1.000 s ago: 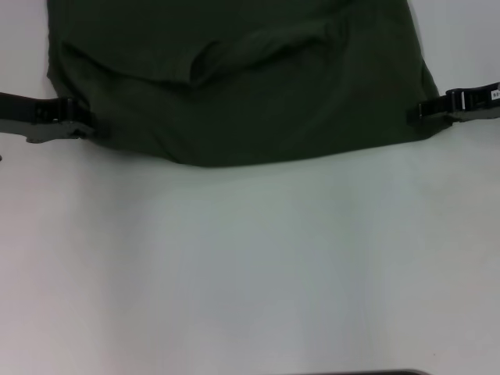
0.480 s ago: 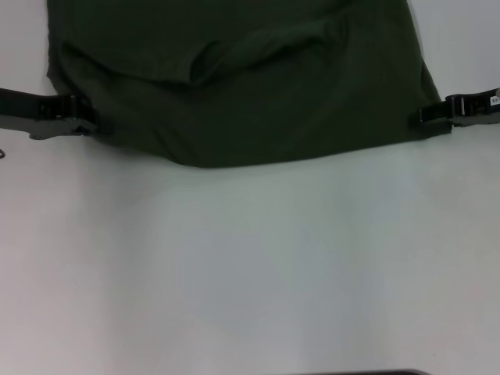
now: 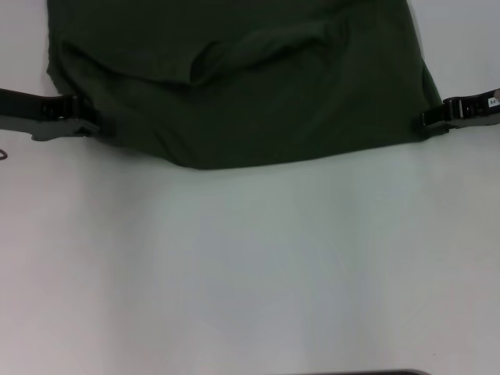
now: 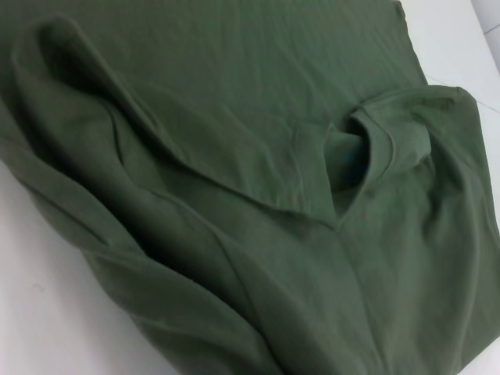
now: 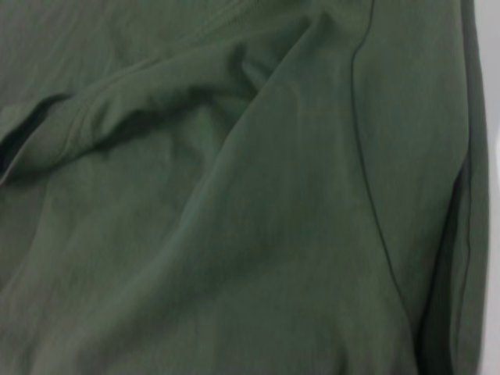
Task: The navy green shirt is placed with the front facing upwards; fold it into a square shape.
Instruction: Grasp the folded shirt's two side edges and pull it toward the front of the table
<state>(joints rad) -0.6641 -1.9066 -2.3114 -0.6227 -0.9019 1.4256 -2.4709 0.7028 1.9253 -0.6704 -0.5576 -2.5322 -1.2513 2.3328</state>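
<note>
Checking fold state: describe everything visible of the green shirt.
The navy green shirt is dark olive, soft matte knit, lying on the white table at the far side of the head view, its top cut off by the frame. It is already folded over itself: the collar, with a blue mark inside, lies on a lower layer. Wrinkles and seams run across it; no lettering shows. The left tool and right tool sit at its opposite side edges near the rounded front edge.
</note>
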